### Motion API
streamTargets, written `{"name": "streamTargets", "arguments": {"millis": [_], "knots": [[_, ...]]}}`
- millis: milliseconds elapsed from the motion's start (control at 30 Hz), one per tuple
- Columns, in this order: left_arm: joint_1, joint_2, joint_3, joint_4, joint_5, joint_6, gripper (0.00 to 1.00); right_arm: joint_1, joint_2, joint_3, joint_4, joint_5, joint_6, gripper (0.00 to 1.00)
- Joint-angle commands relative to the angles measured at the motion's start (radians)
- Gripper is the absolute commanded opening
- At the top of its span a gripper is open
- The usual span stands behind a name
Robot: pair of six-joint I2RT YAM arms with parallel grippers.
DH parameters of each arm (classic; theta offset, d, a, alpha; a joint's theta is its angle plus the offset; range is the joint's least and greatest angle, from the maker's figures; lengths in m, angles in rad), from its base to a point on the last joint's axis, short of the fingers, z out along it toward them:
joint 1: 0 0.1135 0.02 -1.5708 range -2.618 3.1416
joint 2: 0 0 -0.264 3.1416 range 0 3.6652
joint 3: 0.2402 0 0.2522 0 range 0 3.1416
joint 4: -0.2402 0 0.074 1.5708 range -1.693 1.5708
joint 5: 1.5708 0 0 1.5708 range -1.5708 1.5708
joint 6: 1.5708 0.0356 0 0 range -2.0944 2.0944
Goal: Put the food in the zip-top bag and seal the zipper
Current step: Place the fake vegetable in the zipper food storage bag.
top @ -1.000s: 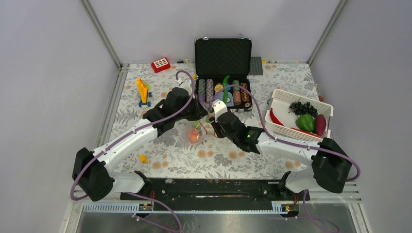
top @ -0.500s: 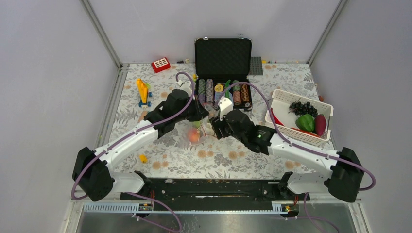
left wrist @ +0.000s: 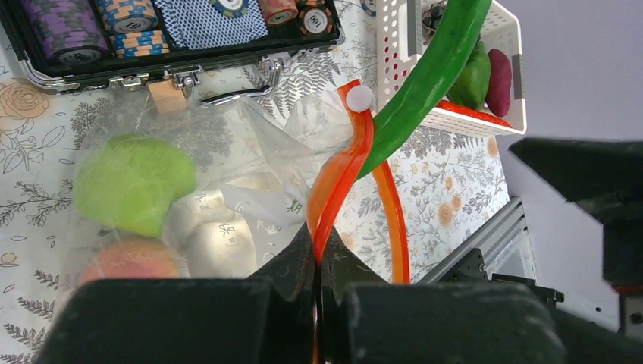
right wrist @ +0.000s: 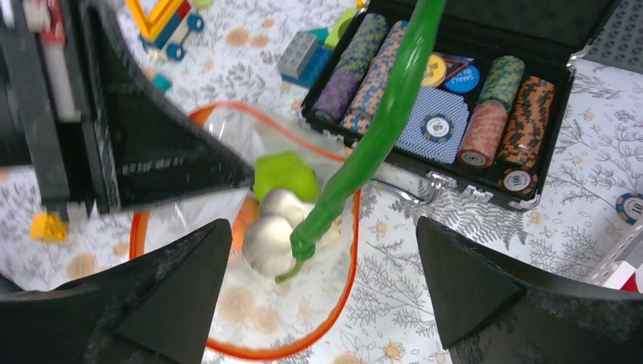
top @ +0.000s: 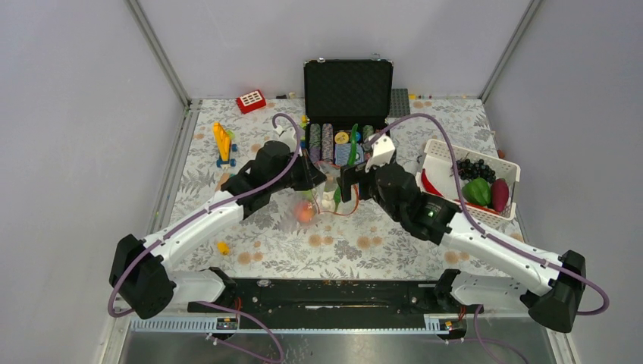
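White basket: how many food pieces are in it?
5 in the white basket: dark grapes at the far side, a green pepper mid-basket, a magenta piece beside it, a red chili at the end nearest the chip case, another along the near edge. Others may hide underneath.

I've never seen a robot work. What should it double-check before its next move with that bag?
1. Bag mouth held open: ok. The left gripper has its jaws shut on the orange-red zipper strip of the clear plastic bag.
2. Free right gripper: ok. Its jaws stand wide apart, holding nothing.
3. Whole long green toy bean inside: not ok. Only its lower tip is in the mouth; the rest sticks out.
4. All food bagged: not ok. A green toy pepper and a magenta toy vegetable lie in the white perforated basket.
5. Zipper sealed: not ok; the mouth gapes.
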State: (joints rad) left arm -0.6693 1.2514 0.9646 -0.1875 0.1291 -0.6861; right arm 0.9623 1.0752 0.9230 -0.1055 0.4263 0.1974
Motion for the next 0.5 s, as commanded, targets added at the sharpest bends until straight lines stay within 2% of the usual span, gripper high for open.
{"name": "streamTargets", "arguments": {"millis": [0, 100, 267, 367, 433, 467], "knots": [[0.006, -0.039, -0.003, 0.067, 0.048, 0.015, 0.00, -0.069, 0.050, 0.127, -0.009, 0.042, 0.123, 1.00], [0.006, -0.038, -0.003, 0.065, 0.063, 0.018, 0.00, -0.134, 0.124, 0.181, 0.010, -0.035, 0.140, 1.00], [0.005, -0.049, -0.002, 0.056, 0.066, 0.025, 0.00, -0.170, 0.226, 0.240, 0.014, 0.059, 0.103, 0.98], [0.006, -0.056, -0.003, 0.050, 0.069, 0.028, 0.00, -0.189, 0.244, 0.230, 0.047, 0.042, 0.099, 0.93], [0.005, -0.058, -0.005, 0.048, 0.069, 0.030, 0.00, -0.194, 0.252, 0.214, 0.075, 0.029, 0.099, 0.83], [0.005, -0.057, -0.004, 0.047, 0.070, 0.030, 0.00, -0.194, 0.253, 0.205, 0.090, 0.019, 0.096, 0.68]]}}
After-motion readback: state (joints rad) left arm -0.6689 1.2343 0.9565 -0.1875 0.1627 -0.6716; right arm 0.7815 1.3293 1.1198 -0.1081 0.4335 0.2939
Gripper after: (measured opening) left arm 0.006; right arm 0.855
